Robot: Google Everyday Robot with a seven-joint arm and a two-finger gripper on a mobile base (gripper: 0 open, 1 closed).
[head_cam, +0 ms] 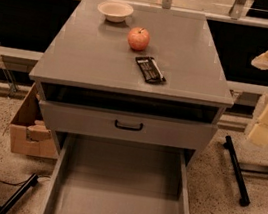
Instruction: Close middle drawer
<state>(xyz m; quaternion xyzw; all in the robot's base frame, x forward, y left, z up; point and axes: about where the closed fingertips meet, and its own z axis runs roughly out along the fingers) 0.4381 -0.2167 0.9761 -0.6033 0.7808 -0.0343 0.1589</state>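
The grey cabinet (96, 57) stands in the middle of the view. Under its top sits a narrow shut drawer front with a small black bar handle (128, 125). Right below it the middle drawer (118, 187) is pulled far out toward the camera. It is long, grey and empty inside. Its front and handle are out of view below the picture's edge. My gripper (264, 130), cream-coloured, hangs at the right edge of the view. It is beside the cabinet's right side, well above the height of the top, and touches nothing.
On the cabinet top lie a white bowl (115, 11), a red apple (138, 38) and a black snack bar (150, 69). A cardboard box (26, 130) stands left of the cabinet. A black stand leg (236, 171) lies on the floor at the right, a cable (0, 184) at the left.
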